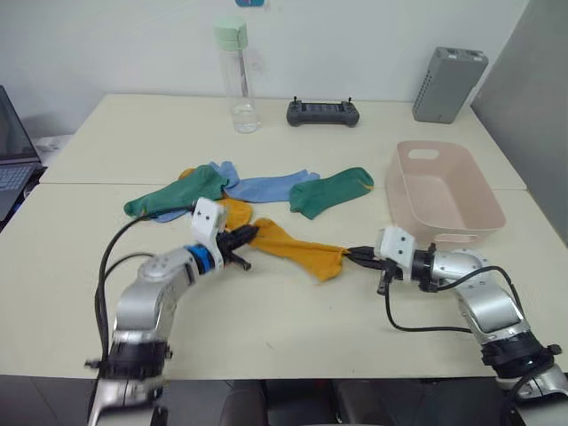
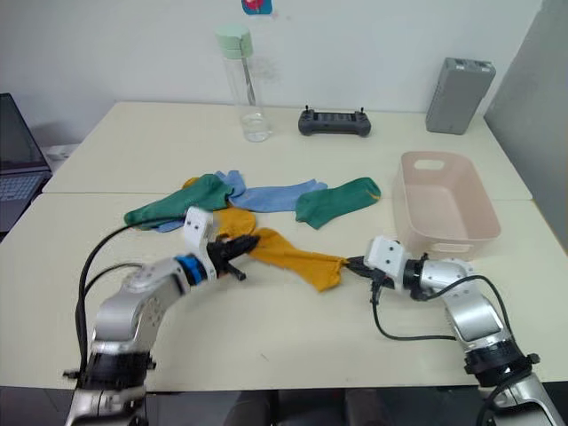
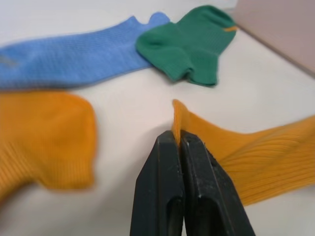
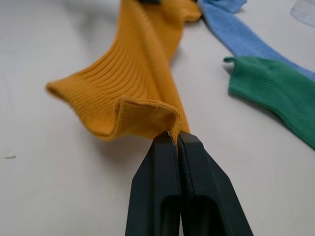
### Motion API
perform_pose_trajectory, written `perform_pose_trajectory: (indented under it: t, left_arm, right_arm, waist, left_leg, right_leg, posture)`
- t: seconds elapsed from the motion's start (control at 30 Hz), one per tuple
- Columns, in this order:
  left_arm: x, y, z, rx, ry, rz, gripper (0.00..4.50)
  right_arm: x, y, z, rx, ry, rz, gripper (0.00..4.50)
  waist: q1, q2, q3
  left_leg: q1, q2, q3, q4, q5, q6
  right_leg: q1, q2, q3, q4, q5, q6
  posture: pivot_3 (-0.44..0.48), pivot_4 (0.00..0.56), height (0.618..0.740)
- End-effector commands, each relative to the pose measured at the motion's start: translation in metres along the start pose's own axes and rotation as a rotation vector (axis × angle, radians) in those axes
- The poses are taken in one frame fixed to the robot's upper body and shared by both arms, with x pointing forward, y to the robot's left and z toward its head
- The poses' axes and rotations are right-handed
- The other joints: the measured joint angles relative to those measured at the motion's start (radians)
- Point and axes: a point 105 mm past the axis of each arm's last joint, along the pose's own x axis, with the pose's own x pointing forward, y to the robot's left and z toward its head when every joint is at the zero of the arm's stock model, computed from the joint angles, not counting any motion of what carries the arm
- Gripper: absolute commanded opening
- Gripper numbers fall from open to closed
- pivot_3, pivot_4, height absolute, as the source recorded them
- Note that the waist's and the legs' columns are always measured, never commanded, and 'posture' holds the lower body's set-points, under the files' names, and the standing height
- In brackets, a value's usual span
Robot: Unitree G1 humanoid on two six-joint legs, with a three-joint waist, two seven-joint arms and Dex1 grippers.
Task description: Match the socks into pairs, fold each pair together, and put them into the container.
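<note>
A mustard-yellow sock [image 1: 293, 248] lies stretched across the table between my two grippers. My left gripper [image 1: 251, 234] is shut on its one end [image 3: 176, 123], and my right gripper [image 1: 348, 255] is shut on its ribbed cuff [image 4: 147, 110]. A second mustard sock [image 3: 42, 137] lies flat behind the left gripper. Behind them lie a dark green sock [image 1: 174, 194], light blue socks [image 1: 266, 186] and another dark green sock [image 1: 330, 191]. The pale pink container [image 1: 444, 191] stands empty at the right, just beyond the right gripper.
A clear water bottle [image 1: 236, 75] with a green cap, a black controller [image 1: 323, 112] and a grey upright box [image 1: 448, 84] stand along the far side of the table. A laptop [image 1: 13, 155] sits off the left edge.
</note>
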Motion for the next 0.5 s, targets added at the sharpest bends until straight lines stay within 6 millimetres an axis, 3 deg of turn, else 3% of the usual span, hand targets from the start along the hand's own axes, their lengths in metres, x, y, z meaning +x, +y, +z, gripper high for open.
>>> perform_pose_trajectory:
  t: [0.03, 0.13, 0.37, 0.47, 0.5]
  left_arm:
    - [-0.016, -0.012, 0.008, -0.017, -0.054, 0.063, 0.00]
    - [-0.022, -0.013, 0.003, -0.060, -0.078, 0.120, 0.00]
    - [-0.050, -0.007, -0.009, -0.031, -0.013, 0.101, 1.84]
    - [-0.062, -0.005, -0.003, 0.014, 0.007, -0.008, 2.83]
    - [-0.064, 0.001, -0.001, 0.027, 0.015, -0.019, 2.84]
  right_arm:
    - [-0.007, -0.003, 0.008, 0.017, -0.042, 0.005, 0.02]
    - [-0.012, -0.006, 0.011, 0.064, -0.064, -0.002, 0.68]
    - [-0.047, -0.004, 0.000, 0.227, 0.006, -0.110, 3.07]
    - [-0.053, 0.002, 0.003, 0.420, -0.017, -0.181, 4.18]
    - [-0.053, 0.005, 0.007, 0.499, -0.049, -0.191, 4.47]
  waist:
    - [0.000, 0.000, 0.000]
    - [0.000, 0.000, 0.000]
    - [0.004, 0.000, 0.000]
    - [0.004, 0.000, 0.000]
    - [0.003, 0.000, 0.000]
  left_leg:
    - [0.001, 0.000, 0.000, 0.001, 0.000, 0.000]
    - [0.001, -0.001, 0.000, 0.003, 0.000, 0.000]
    - [0.002, -0.001, 0.001, 0.003, 0.000, 0.000]
    - [0.001, -0.001, 0.001, 0.002, 0.000, 0.000]
    - [0.001, -0.001, 0.001, 0.001, 0.000, 0.000]
  right_leg:
    - [0.001, 0.000, 0.000, 0.000, 0.000, 0.000]
    - [0.003, 0.000, 0.001, 0.000, 0.002, 0.003]
    - [0.003, 0.000, 0.002, -0.001, 0.000, 0.000]
    - [0.001, 0.000, 0.002, -0.001, -0.003, -0.005]
    - [0.000, 0.000, 0.002, -0.001, -0.003, -0.006]
  posture:
    - [0.000, 0.150, 0.740]
    - [0.000, 0.150, 0.740]
    - [0.000, 0.150, 0.740]
    - [0.000, 0.150, 0.740]
    - [0.000, 0.150, 0.740]
